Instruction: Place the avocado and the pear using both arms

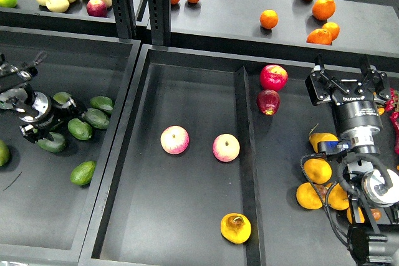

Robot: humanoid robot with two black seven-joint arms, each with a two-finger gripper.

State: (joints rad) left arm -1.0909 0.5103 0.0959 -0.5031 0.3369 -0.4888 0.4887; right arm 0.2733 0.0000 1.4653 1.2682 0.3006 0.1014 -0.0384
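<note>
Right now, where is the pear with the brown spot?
In the head view, the pear lies at the near right corner of the middle tray, below the two apples.

Eight avocados, two pink-yellow apples, two red pomegranates, one bruised pear.

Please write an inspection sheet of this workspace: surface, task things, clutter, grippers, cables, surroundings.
Surface: black divided centre tray, flat, matte.
Job's things: bruised yellow-orange pear lies in the centre tray, near its divider; glossy medium-green avocado lies apart in the left bin.
Clutter: two pink-yellow apples in the centre tray; dark-green avocados left; two red pomegranates and yellow pears right.
Grippers: left gripper state unclear; right gripper open, holding nothing.
Cables: black cable loops on the right arm.
Surroundings: rear shelf with oranges and pale apples.
</note>
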